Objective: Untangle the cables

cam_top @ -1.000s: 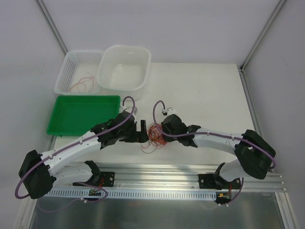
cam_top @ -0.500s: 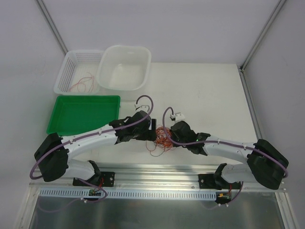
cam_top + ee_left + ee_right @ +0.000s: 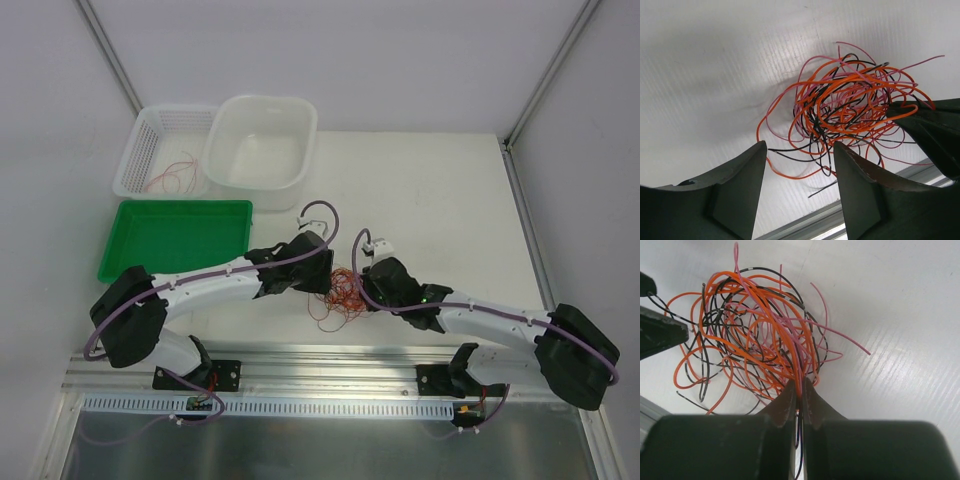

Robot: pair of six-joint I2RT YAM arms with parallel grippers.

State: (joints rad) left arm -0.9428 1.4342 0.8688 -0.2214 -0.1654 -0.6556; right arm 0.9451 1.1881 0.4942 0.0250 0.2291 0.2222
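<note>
From above, the cables [image 3: 340,292] are lying in one loose knot on the white table [image 3: 440,190], near its front edge, between the two arms. The left gripper [image 3: 326,281] is reaching in from the left and the right gripper [image 3: 362,291] from the right, both low over the knot and hiding its edges. Only a little farther back, a flat green tray [image 3: 178,205] is sitting at the left. Beyond it are standing a white slotted basket [image 3: 138,152], with a few more cables lying in it, and a smooth, milky tub [image 3: 262,99], touching side by side. A ribbed metal rail [image 3: 330,362] is running along the front. Plain pale walls are closing in the table.

In the left wrist view, the left gripper [image 3: 800,147] is holding its dark, matte jaws apart, gripping nothing. A few black and orange strands are trailing across the gap. The cables [image 3: 850,100], hair-thin, glossy, orange, pink and black, are curling just ahead on the faintly ribbed table. The right gripper [image 3: 932,127] is touching the knot's right side.

In the right wrist view, the right gripper [image 3: 800,386] is pinching its jaws together on a bunch of orange and pink strands at the knot's near edge. The cables [image 3: 755,325] are fanning away from the tips. The left gripper [image 3: 657,332] is showing at the left edge.
</note>
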